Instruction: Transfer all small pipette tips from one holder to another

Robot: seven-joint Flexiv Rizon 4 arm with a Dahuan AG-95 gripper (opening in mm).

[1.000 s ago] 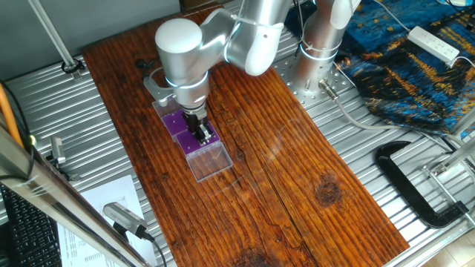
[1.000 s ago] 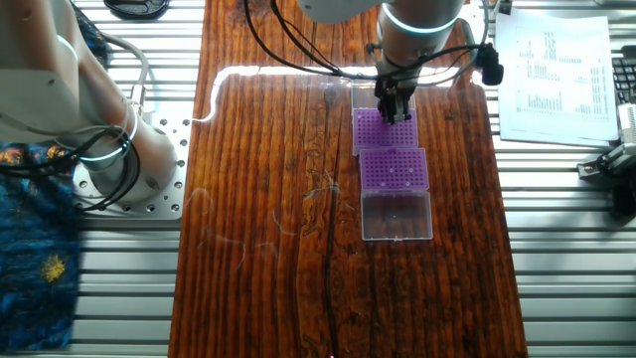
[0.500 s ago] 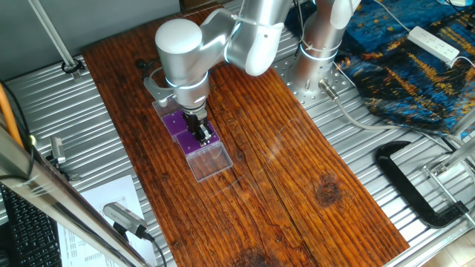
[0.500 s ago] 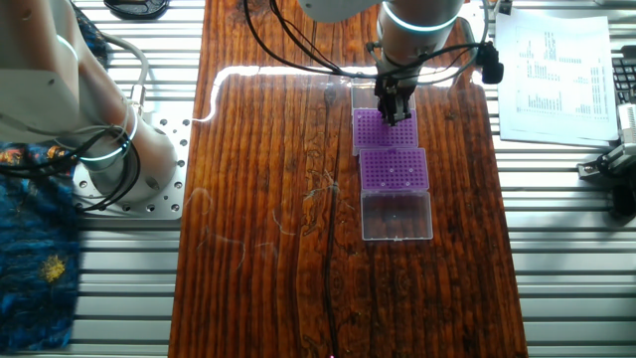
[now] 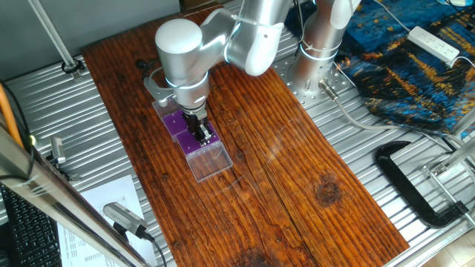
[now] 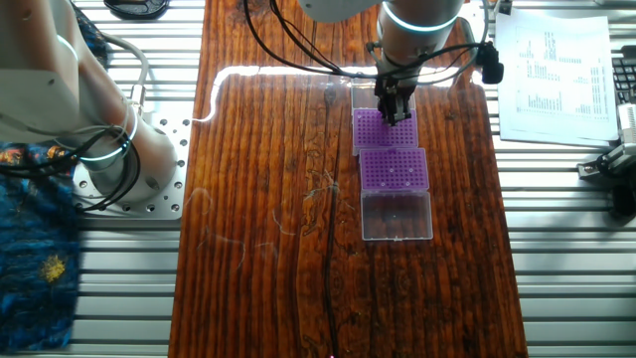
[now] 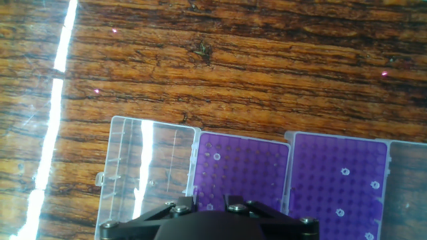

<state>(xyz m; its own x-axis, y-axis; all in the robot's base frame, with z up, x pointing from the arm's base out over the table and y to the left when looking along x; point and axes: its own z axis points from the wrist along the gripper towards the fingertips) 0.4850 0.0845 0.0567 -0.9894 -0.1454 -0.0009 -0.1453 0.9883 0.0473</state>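
Two purple holders (image 7: 241,167) (image 7: 337,180), side by side, clear lids open.
Small pipette tips (image 7: 216,157): scattered pale rings seated upright in both grids.

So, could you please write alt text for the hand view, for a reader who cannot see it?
Looking down past the dark gripper body at the bottom edge, two purple holders sit side by side on a wooden table, each in a clear box with its lid folded open. A few small pipette tips show as pale rings in both racks.

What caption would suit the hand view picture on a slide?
Looking down past the pincer body at two purple racks in clear boxes, a few pale tips dotting their holes.
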